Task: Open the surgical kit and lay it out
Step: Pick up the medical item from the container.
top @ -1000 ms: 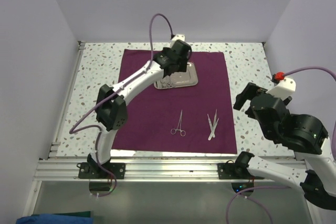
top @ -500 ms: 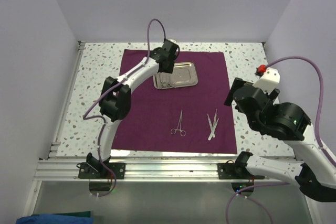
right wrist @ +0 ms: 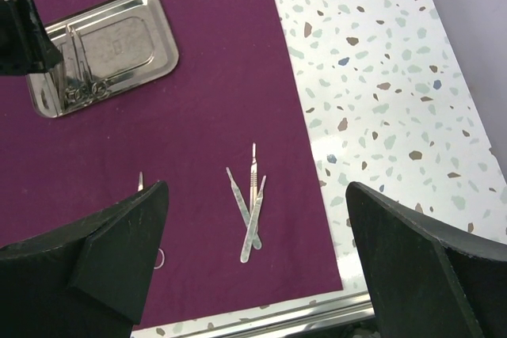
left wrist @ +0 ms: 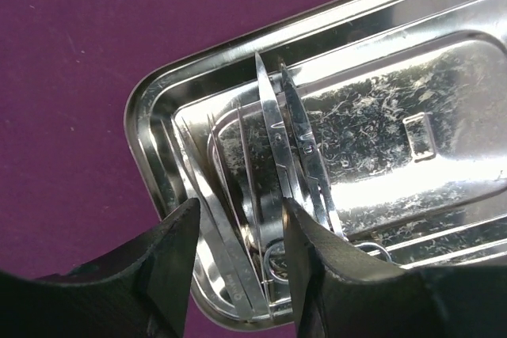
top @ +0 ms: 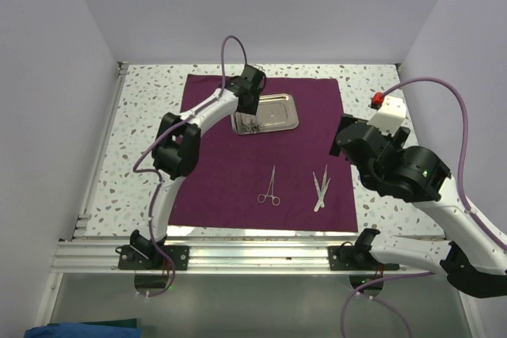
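Note:
The maroon cloth wrap [top: 222,164] lies spread flat on the table. The steel tray [top: 277,115] sits on its far part and holds several instruments [left wrist: 273,128] at its left end. My left gripper [top: 248,108] is open, its fingers [left wrist: 170,255] straddling those instruments [right wrist: 79,89] just above the tray [left wrist: 412,116]. Ring-handled forceps [top: 270,186] lie on the cloth near the front. Three scalpel handles [top: 321,187] lie crossed to their right, also in the right wrist view [right wrist: 252,199]. My right gripper [top: 347,142] is wide open and empty, high above the cloth's right edge.
Speckled white tabletop [top: 142,116] surrounds the cloth, with walls on three sides. An aluminium rail [top: 253,255] runs along the near edge. The cloth's right edge [right wrist: 297,116] borders bare table.
My left gripper has moved left and down to the tray's left end. My right arm has swung left and forward, over the cloth's right edge.

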{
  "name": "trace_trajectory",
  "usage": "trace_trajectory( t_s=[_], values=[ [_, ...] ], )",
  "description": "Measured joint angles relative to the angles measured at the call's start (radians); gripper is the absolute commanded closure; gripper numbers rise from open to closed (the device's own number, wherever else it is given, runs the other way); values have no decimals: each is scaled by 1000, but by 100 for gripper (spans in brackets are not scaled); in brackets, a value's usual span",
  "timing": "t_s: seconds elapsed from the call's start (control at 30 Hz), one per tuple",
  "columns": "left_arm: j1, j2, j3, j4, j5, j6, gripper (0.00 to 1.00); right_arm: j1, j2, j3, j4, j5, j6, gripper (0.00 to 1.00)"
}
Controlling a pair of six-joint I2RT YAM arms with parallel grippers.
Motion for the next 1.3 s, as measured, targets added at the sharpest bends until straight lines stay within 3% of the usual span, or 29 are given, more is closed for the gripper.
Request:
trace_trajectory(
  t_s=[0.3,0.4,0.57,0.67,0.97,1.3],
  values=[
    [6,56,-2,5,26,-3,53,0,7,0,8,3,-5,2],
    [12,66,-2,11,32,-6,67,0,5,-2,9,5,-5,2],
    [20,69,-2,18,39,-4,80,0,3,-4,9,15,-4,2],
    [26,70,-2,22,43,-6,100,0,3,-4,9,23,-3,2],
    [29,74,17,23,79,-14,100,0,2,-22,15,23,-2,2],
    [29,28,185,-85,84,-35,100,0,6,-55,106,12,-48,2]
  ],
)
